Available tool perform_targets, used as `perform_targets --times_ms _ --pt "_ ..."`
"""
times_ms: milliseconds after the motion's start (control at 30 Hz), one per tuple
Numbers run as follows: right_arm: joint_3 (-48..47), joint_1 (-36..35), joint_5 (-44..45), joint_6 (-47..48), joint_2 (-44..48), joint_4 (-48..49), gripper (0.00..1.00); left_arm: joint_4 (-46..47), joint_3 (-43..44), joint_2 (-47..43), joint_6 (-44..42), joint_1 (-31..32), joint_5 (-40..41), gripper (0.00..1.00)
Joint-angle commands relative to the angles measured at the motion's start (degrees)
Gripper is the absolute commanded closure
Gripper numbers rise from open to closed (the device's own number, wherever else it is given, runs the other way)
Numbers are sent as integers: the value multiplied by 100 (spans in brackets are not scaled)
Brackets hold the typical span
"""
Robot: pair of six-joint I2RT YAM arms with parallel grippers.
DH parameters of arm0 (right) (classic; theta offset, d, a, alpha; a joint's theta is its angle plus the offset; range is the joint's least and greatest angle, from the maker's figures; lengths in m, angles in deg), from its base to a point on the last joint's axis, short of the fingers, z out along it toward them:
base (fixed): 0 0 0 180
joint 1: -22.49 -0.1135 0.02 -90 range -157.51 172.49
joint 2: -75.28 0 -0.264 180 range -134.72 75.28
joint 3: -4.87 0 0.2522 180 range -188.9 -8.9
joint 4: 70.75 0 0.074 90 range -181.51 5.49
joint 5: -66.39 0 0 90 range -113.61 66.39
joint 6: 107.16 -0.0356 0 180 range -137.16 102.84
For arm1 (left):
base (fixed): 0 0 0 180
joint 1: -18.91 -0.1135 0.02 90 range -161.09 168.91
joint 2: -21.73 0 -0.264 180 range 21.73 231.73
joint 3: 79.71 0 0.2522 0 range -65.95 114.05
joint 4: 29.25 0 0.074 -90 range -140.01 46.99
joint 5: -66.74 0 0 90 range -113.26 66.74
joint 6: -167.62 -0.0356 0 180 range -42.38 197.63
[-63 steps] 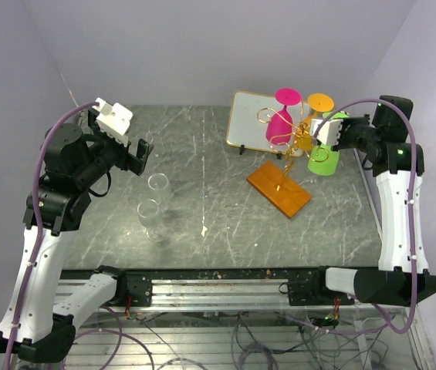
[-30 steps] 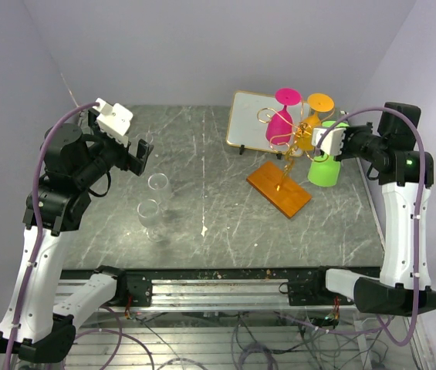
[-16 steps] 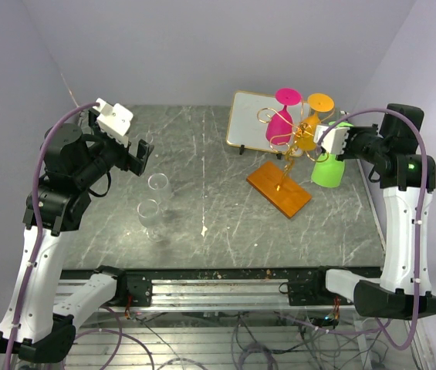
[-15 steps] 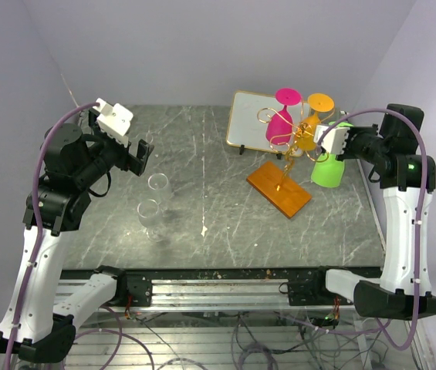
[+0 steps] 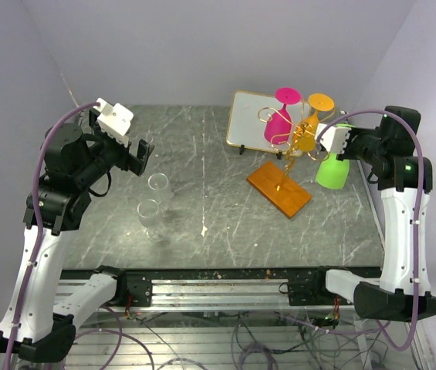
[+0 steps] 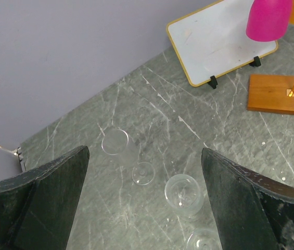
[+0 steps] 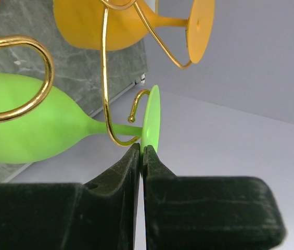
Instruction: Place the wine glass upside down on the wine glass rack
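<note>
My right gripper (image 5: pixel 341 132) is shut on the flat foot of a green wine glass (image 5: pixel 331 172), held bowl-down beside the right side of the gold wire rack (image 5: pixel 298 140) on its orange-brown wooden base (image 5: pixel 279 190). In the right wrist view my right gripper (image 7: pixel 142 152) pinches the rim of the foot of the green glass (image 7: pixel 29 127). A gold hook (image 7: pixel 116 136) of the rack curls under the stem next to the foot. A pink glass (image 5: pixel 278 123) and an orange glass (image 5: pixel 311 128) hang upside down on the rack. My left gripper (image 5: pixel 140 155) is open and empty.
Two clear glasses (image 5: pixel 158 186) (image 5: pixel 150 213) stand on the marble table under my left gripper (image 6: pixel 144 156); they also show in the left wrist view (image 6: pixel 184 191). A gold-framed whiteboard stands behind the rack. Walls close in at the back and on the right.
My right gripper has carried the green glass to the right beside the rack. The left arm has not moved.
</note>
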Motion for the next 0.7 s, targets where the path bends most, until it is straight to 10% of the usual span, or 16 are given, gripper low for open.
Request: perform_targets --times_ms 0,667 --pt "57 -29 100 -128 99 171 96 37 25 -17 -38 -49 -174 0" --pt "253 -29 -415 -87 3 483 94 19 -25 -68 -77 -56 -161 0"
